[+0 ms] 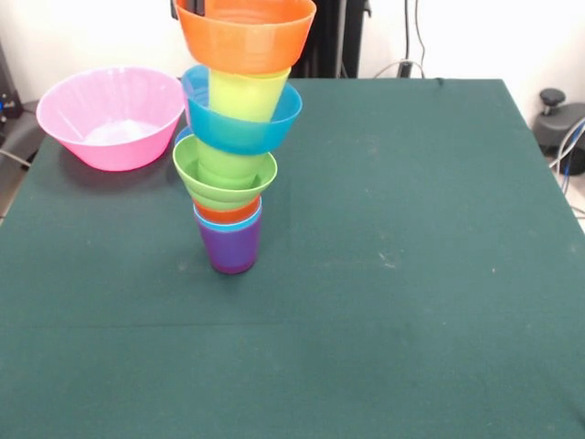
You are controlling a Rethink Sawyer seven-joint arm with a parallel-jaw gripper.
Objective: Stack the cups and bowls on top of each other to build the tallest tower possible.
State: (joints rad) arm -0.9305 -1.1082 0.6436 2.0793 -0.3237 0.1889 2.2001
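Note:
The tower stands on the green table, left of the middle. From the bottom it holds the purple cup, a light blue cup rim, an orange cup rim, a ridged green bowl, a stepped green cup, a blue bowl, a yellow-green cup and an orange bowl on top. The tower leans a little to the right toward its top. The large pink bowl stands apart at the back left. The gripper holds the orange bowl on top.
The table's far edge runs behind the tower, with black robot pedestal parts beyond it. Cables and a dark object lie off the table's right side.

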